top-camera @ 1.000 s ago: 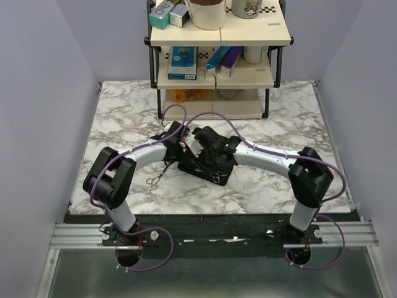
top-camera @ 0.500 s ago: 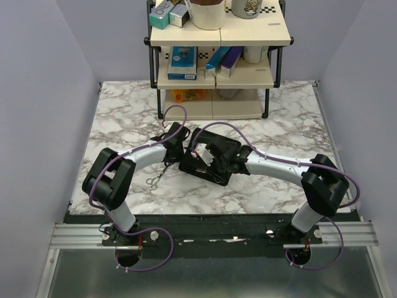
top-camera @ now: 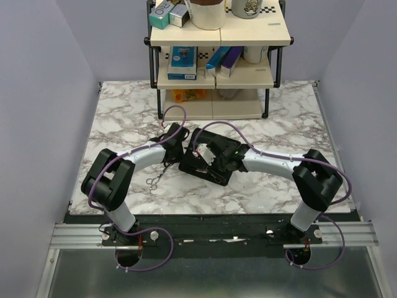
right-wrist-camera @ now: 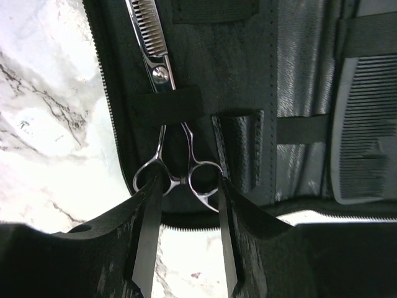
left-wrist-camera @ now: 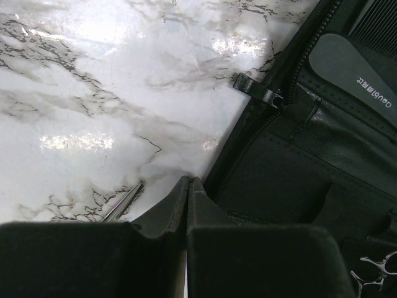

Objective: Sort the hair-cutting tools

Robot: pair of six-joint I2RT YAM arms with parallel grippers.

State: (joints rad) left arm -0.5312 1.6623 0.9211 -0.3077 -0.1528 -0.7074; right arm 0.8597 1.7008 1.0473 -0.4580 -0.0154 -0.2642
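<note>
Loops of the scissors (right-wrist-camera: 162, 76) between the spread right gripper (right-wrist-camera: 186, 181) fingers. Inside the black pouch (right-wrist-camera: 248, 62), with a comb (right-wrist-camera: 363, 155). Squeezed closed: left gripper (left-wrist-camera: 187, 186).

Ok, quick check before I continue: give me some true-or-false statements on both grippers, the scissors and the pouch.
1. The right gripper is open, its fingers either side of the finger loops of the strapped scissors. True.
2. The left gripper is wide open above bare marble. False: it is shut, its tips at the edge of the pouch.
3. The loose scissors lie on the table, left of the pouch. True.
4. The pouch is zipped shut. False: it lies open, with a comb showing inside under a strap.
</note>
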